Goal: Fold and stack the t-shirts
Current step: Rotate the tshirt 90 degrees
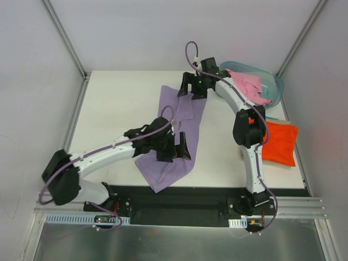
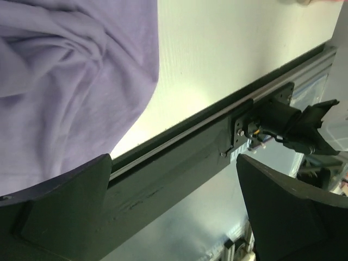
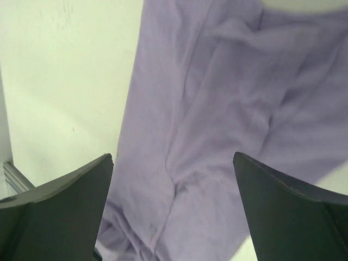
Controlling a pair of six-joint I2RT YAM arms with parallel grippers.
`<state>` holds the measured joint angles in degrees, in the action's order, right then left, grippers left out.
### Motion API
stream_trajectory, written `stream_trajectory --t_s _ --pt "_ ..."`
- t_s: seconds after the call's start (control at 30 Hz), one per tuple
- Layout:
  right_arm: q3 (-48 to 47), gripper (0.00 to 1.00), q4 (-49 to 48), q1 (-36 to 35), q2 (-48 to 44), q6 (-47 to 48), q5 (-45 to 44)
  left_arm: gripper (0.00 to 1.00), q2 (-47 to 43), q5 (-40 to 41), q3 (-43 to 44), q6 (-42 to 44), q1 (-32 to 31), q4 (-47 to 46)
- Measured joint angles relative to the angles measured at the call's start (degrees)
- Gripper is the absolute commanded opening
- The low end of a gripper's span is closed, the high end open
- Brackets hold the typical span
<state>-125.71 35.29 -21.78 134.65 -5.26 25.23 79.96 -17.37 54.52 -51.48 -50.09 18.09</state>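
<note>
– Well, where do we find the lavender-purple soft cloth t-shirt [image 1: 175, 117]?
– We see it on the white table [image 1: 119, 103], a long rumpled strip running from the far middle down to the near edge.
– And the left gripper [image 1: 176, 149]?
– We have it over the near end of that shirt, jaws wide apart with nothing between them. In its wrist view the lavender cloth [image 2: 65, 81] fills the upper left, and the black rail [image 2: 179, 155] at the table's edge crosses between the fingers [image 2: 60, 209].
– The right gripper [image 1: 191, 87]?
– At the shirt's far end, jaws also spread and gripping nothing. Its wrist view looks down on creased lavender cloth [image 3: 217, 98].
– Where are the others?
– We spot a bright orange cloth t-shirt [image 1: 280, 142] folded into a squarish pad on the right side, just beside the right arm. A pink cloth t-shirt [image 1: 247, 87] lies bunched in the translucent blue-green plastic tub [image 1: 276, 81] at the far right corner.
</note>
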Motion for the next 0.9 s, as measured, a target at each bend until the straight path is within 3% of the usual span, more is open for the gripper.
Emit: stream_trajectory --t_s 0.17,0.3,0.43,0.6,0.9 --pt "17.92 0.97 1.79 -2.95 -13.99 1.66 -5.75 0.99 -11.06 6.27 -5.31 1.49 4.9 2.89" --pt "33.86 0.97 -0.13 -8.31 -21.59 0.57 -8.66 0.99 -12.7 7.87 -11.34 1.86 13.11 4.76" --pt "44.7 0.97 -3.02 -12.39 -22.99 -1.62 -8.66 0.99 -11.8 8.48 -15.15 2.95 14.27 6.47" --pt "45.79 0.97 -4.57 -11.72 -21.51 -3.61 -8.52 0.99 -8.13 6.93 -17.59 3.19 14.1 3.23" --pt "38.1 0.97 -3.74 -9.75 -16.28 -3.74 -9.31 0.99 -2.54 0.31 -18.45 2.93 14.14 -5.03"
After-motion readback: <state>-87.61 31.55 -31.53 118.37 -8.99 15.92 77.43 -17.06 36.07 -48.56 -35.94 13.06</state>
